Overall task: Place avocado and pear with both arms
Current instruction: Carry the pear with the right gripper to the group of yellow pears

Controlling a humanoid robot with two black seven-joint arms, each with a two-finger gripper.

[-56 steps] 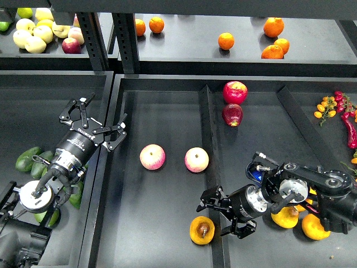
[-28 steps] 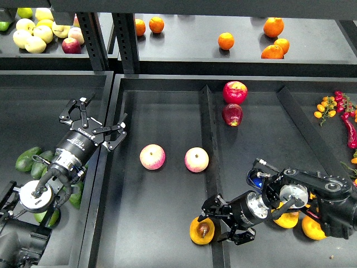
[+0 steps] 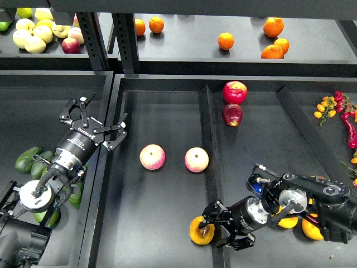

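The robot's left arm hides part of the avocados (image 3: 29,160) piled in the left bin (image 3: 33,100); they lie below and left of the left gripper (image 3: 93,121), whose claw is spread wide and empty. White lettering on that wrist reads ROBOTIQ. In the middle tray (image 3: 162,223), below the two pink-yellow apples (image 3: 152,157), the right gripper (image 3: 215,228) has its fingers spread around the pear (image 3: 201,230), though contact is unclear.

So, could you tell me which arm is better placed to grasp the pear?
Right: the right gripper has its open fingers around the pear, while the left gripper hovers open far off, above the tray edge.
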